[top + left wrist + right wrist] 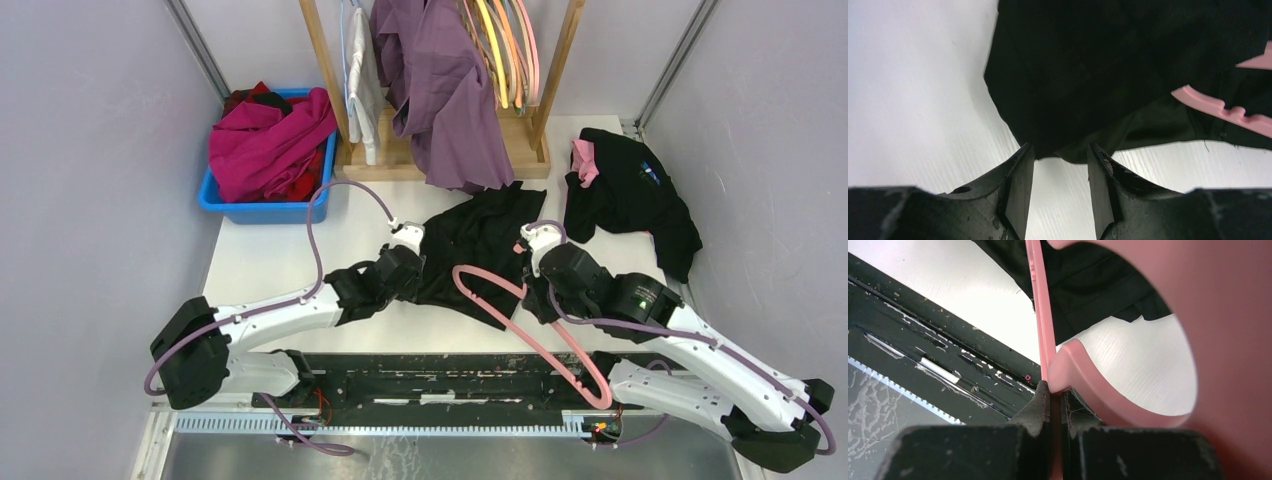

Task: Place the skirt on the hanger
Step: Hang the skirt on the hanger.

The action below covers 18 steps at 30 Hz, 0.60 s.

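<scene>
Right up against the right wrist lens we've got the right gripper [1053, 390], fingers squeezed together on the thin edge of the pink plastic hanger [1044, 315]. It's a solid pinch with no gap between them. From above, one curved end of that hanger is held in the air over the black fabric skirt [470, 240]. The other end sticks out over the black metal rail [450, 372] where the arms are bolted.

The skirt itself lies crumpled on the white table [280, 265], roughly mid-table, between the two wrists. In the left wrist view, the left gripper [1060, 152] has its fingers apart with bare table showing between them. The skirt's hem sits right at the tips, but we can't tell if it actually touches them.

Further back we see a blue plastic bin [265, 212] stuffed with magenta and red clothes. Next to it is a wooden rack [554, 75] with a purple garment [450, 100] draped on it. A black top [630, 190] lies just beside the skirt's far right corner.
</scene>
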### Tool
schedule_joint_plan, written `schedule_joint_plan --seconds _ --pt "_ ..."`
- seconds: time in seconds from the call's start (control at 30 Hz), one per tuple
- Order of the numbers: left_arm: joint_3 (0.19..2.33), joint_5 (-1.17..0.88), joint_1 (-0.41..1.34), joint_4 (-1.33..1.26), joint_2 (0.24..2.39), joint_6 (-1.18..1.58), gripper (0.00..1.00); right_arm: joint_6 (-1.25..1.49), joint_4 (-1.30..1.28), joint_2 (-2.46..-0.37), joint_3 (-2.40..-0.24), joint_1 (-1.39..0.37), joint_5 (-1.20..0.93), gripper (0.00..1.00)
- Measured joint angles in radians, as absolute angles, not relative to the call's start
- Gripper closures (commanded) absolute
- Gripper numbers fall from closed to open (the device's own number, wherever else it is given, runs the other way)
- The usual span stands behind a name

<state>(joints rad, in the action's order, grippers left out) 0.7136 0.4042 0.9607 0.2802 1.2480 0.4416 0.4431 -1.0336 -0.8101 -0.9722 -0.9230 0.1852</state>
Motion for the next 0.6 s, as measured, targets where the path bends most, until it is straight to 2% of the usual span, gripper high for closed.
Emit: schedule_joint_plan --seconds 0.27,0.37,0.43,0.5,0.6 --pt "0.664 0.516 0.969 0.095 1.257 0.338 0.46 0.443 -1.034 -0.797 -0.972 -0.923 0.181 0.99" --pt "0.664 0.473 0.969 0.051 1.302 0.310 0.43 0.443 -1.034 -0.797 -0.972 -0.923 0.178 0.99" --pt "0.664 0.418 0.969 0.033 1.336 0.292 0.35 0.443 -1.034 -0.796 -0.972 -0.923 0.177 0.99" --pt "0.658 0.373 0.969 0.011 1.348 0.280 0.32 0.443 -1.034 -0.795 -0.972 -0.923 0.176 0.99" --pt "0.638 0.330 0.969 -0.027 1.346 0.272 0.31 0.443 -1.034 -0.795 -0.972 -0.923 0.173 0.99"
